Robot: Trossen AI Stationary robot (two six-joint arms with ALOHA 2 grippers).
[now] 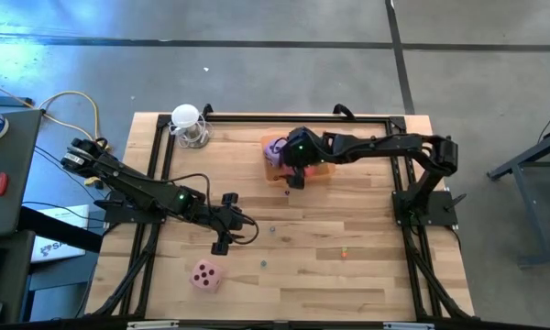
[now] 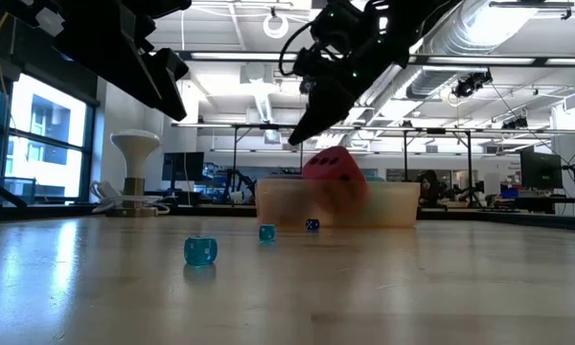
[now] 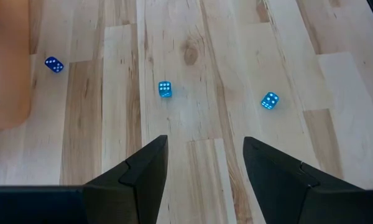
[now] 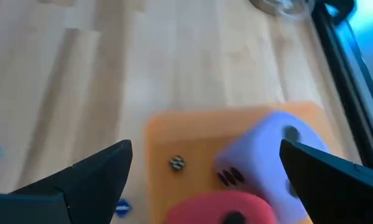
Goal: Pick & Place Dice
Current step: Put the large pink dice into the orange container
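Overhead, the right gripper (image 4: 205, 177) hangs wide open, empty, above the orange tray (image 4: 174, 134) holding the purple die (image 4: 270, 155) and red die (image 4: 221, 208); the left gripper (image 3: 205, 168), open and empty, waits at 7 o'clock from it.

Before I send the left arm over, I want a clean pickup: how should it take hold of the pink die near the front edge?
Come straight down on the pink die and pinch two opposite flat sides. It sits alone on the table, nothing crowding it.
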